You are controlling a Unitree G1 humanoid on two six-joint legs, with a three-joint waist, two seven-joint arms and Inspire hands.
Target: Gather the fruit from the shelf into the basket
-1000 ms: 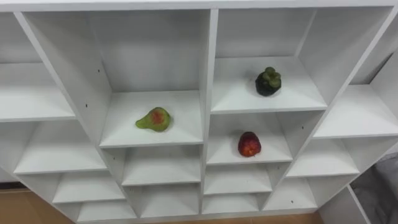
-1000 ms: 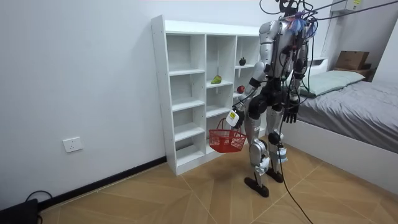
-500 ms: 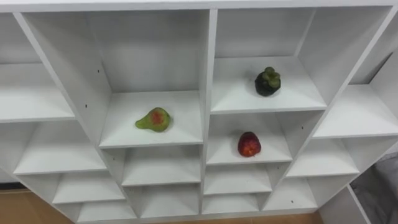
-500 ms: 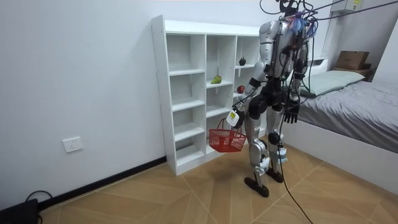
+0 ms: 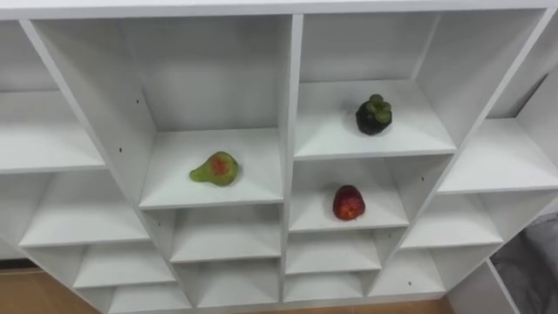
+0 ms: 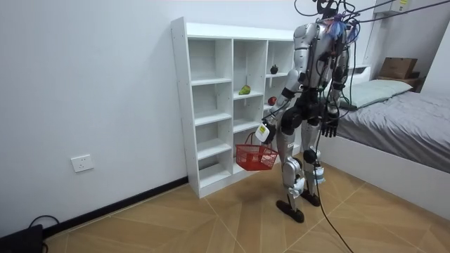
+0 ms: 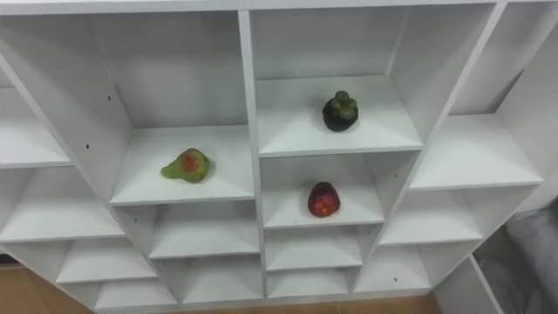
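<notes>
Three fruits lie in the white closet [image 5: 290, 105] before me. A green pear with a red blush [image 5: 215, 167] rests on a middle shelf on the left. A dark mangosteen [image 5: 373, 115] sits one compartment up on the right. Below it is a red apple [image 5: 348, 202]. In the room view I stand facing the closet [image 6: 184, 105]. My left hand [image 6: 264, 134] is curled round the handle of a red basket [image 6: 256, 158] that hangs low near the shelves. Beside my hip, my right hand [image 6: 328, 128] hangs with relaxed fingers and holds nothing.
A bed [image 6: 401, 133] with a grey cover stands close behind me at the room view's right, with a cardboard box [image 6: 397, 67] beyond it. The other closet compartments hold nothing. Wooden floor [image 6: 211, 225] stretches toward the room view's left.
The eye view has shifted very slightly, so the camera moved. The fruits, the basket and both hands have kept their places.
</notes>
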